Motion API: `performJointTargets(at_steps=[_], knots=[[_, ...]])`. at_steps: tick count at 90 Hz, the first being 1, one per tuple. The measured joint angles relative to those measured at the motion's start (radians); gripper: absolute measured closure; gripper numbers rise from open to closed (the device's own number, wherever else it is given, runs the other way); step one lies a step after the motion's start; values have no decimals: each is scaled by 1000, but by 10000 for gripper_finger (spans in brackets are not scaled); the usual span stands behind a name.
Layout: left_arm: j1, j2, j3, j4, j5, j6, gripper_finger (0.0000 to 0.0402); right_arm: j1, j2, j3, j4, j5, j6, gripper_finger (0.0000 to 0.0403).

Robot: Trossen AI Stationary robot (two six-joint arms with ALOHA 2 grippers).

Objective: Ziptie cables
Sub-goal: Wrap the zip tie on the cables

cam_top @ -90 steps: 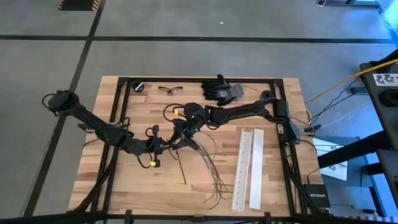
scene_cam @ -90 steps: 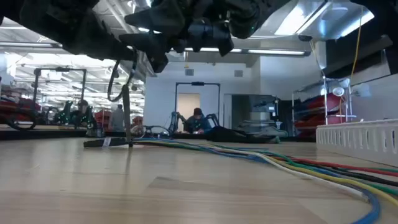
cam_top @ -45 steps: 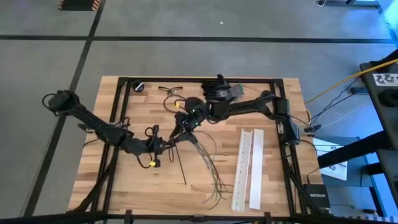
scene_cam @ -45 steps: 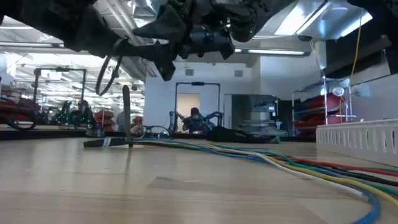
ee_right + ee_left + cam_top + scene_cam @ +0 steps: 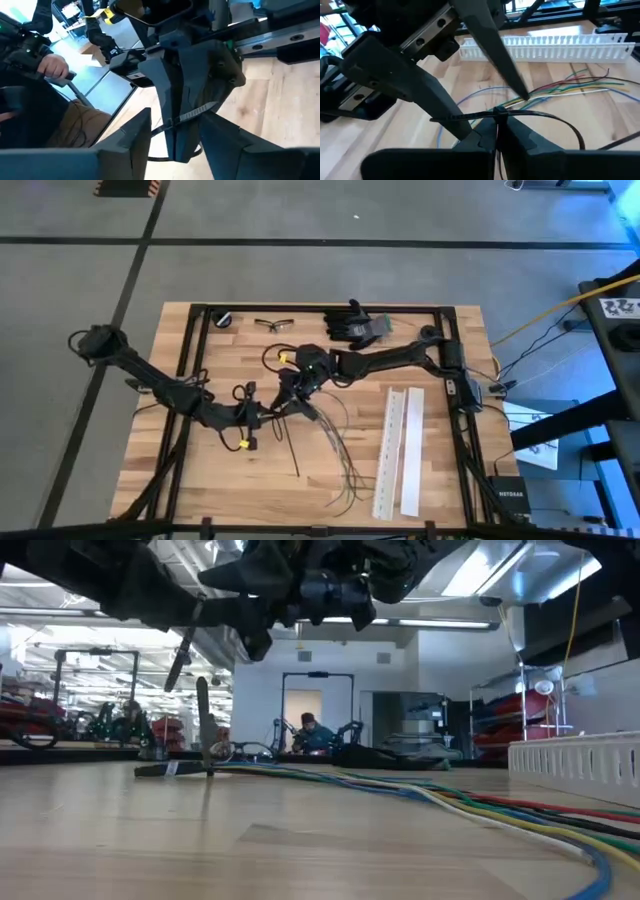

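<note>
Up close, two hands meet mid-surface: the left hand [image 5: 496, 131] pinches one zip tie [image 5: 470, 116]; the right hand [image 5: 172, 131] straddles its strap, fingers apart. Several cables [image 5: 340, 442] fan toward the surface's [image 5: 250, 485] near edge beside two white strips [image 5: 400, 450]. Farther off lie gloves [image 5: 357, 325] and glasses [image 5: 273, 324]. A person [image 5: 312, 732] sits far back. Cable count is unclear.

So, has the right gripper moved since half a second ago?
Yes. In the high view the right gripper has come back from the safety glasses, toward the left gripper.
</note>
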Motion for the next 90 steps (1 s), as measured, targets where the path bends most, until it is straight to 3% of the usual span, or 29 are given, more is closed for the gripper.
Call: performJointTargets(at_steps=[25, 62, 90], knots=[[-1, 0, 0, -7, 8, -8, 401, 18, 0, 0, -9, 70, -84, 395], [-2, 4, -2, -13, 14, -57, 402, 52, -3, 0, 46, 322, -256, 403], [-5, 7, 1, -21, 23, -80, 402, 72, -41, 1, 30, 641, -414, 403]])
